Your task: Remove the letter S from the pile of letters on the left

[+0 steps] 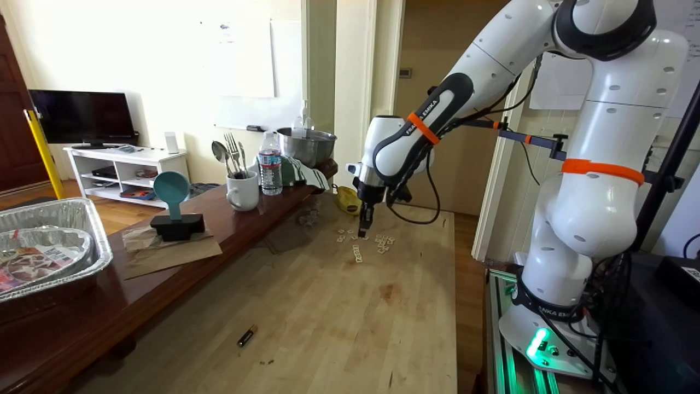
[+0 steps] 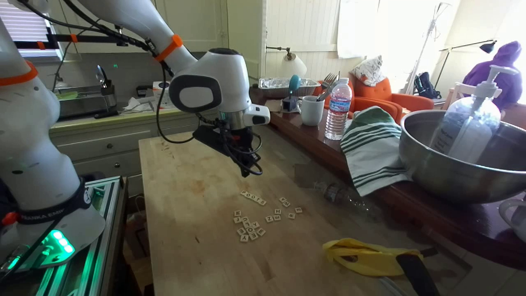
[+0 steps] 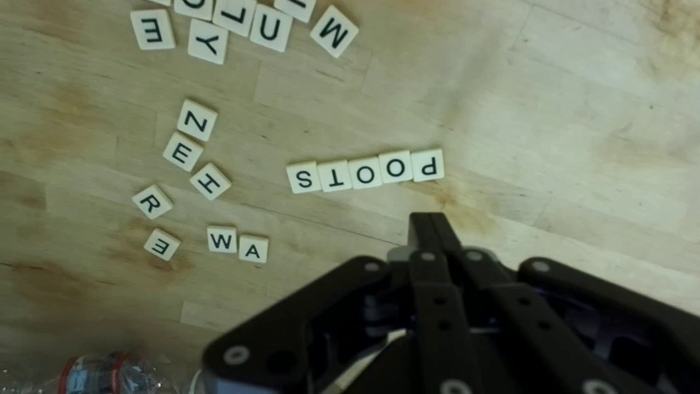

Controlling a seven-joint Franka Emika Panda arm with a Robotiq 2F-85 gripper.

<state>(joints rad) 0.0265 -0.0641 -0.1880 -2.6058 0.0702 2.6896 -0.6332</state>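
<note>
The letters are small cream tiles on the wooden table. The pile of letters (image 2: 250, 230) is a tight clump; it also shows in an exterior view (image 1: 383, 242) and, cut off by the top edge, in the wrist view (image 3: 272, 29). A letter S tile (image 3: 304, 178) lies at the end of a straight row reading POOTS (image 3: 365, 173), apart from the pile. My gripper (image 3: 428, 215) is shut, with its fingertips together and nothing between them. In both exterior views it (image 2: 245, 173) is above the table near the tiles (image 1: 362, 232).
Scattered tiles, among them N (image 3: 197, 120), H (image 3: 210, 181) and W (image 3: 222, 239), lie beside the row. A clear bottle (image 2: 337, 193) lies by the raised dark wooden counter (image 2: 287, 119). A yellow bag (image 2: 365, 257) and a battery (image 1: 247, 335) are on the table.
</note>
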